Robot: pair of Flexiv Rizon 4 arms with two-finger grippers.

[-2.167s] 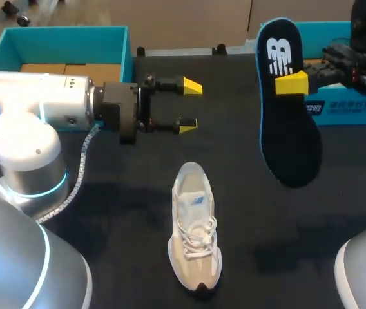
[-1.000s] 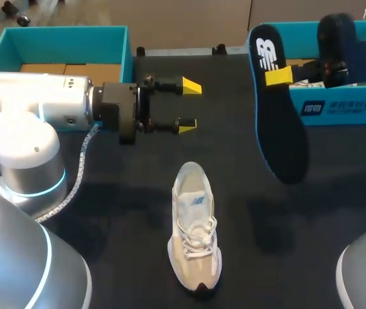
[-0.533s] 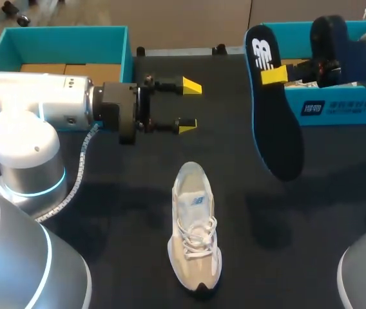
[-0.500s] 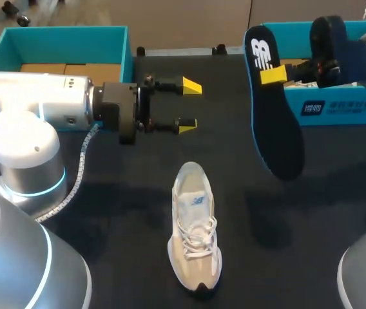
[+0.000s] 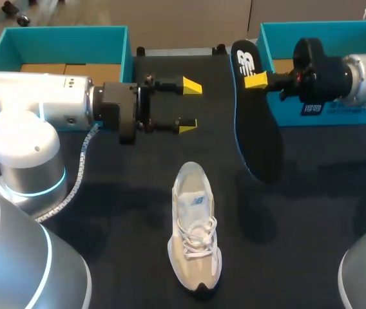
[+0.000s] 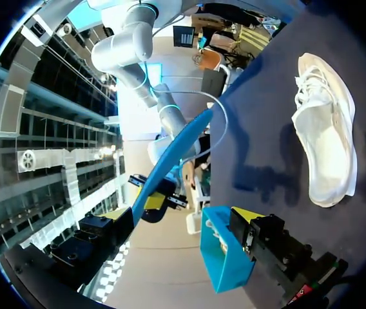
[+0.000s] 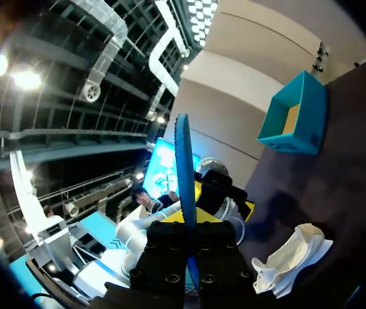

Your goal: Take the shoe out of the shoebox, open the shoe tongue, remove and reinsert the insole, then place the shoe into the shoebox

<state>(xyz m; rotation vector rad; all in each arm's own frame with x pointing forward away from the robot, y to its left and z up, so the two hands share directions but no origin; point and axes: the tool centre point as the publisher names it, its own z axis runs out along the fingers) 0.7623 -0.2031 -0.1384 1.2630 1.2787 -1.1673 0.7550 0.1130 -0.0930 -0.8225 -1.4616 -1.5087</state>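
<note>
Shoe: a white lace-up shoe (image 5: 196,235) sits on its sole on the black table (image 5: 105,212), toe towards the robot, well apart from both boxes.
Insole: the dark insole (image 5: 258,129) is out of the shoe and hangs in the air, toe end down, between the shoe and the right shoebox (image 5: 318,29).
Right claw: the right claw (image 5: 255,80) is clamped on the insole's heel end; its wrist view shows the insole edge-on between the two fingers.
Left claw: the left claw (image 5: 190,105) is spread wide and holds nothing, above the table beyond the shoe's heel.
Boxes: the left shoebox (image 5: 67,40) stands at the far left corner, the right one at the far right.
Handling: the insole looks thin, light and floppy, so the heel grip probably suits a toe-first feed. The shoe seems light and soft, likely to slide, so bracing it at the firm heel would help.
</note>
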